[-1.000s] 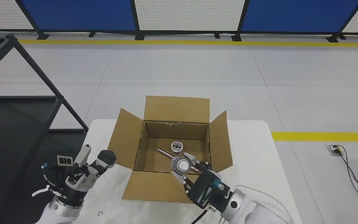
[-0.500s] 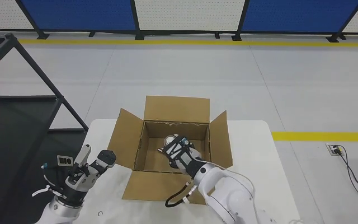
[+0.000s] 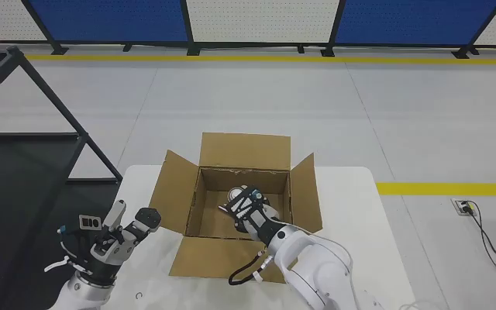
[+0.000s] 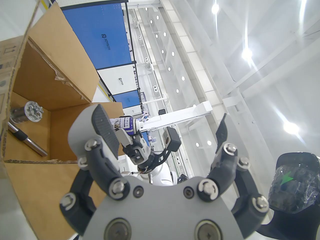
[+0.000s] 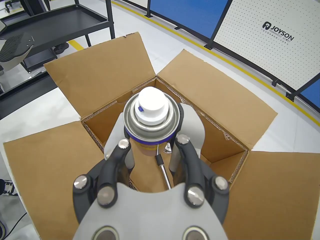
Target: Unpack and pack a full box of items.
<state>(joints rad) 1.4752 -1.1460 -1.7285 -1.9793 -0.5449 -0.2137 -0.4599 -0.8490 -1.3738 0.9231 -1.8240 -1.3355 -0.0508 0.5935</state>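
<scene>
My right tool point(image 5: 152, 123) has swung in over the box point(image 5: 100, 76), clamped on the spray can point(image 5: 151, 112), base aimed downward, seemingly straight above the rod point(image 5: 163, 169).

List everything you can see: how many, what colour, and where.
table: one, white, in front of the robot
cardboard box: one, brown, flaps open, on the table
spray can: one, blue with white cap, held over the open box
metal rod: one, silver with black grip, lying on the box floor
round metal part: one, silver, beside the metal rod
cart: one, black, on the floor beside the table
partition panels: several, blue and white, along the far side
right gripper: one, grey and black, shut on the spray can
left gripper: one, grey and black, open, beside the box
</scene>
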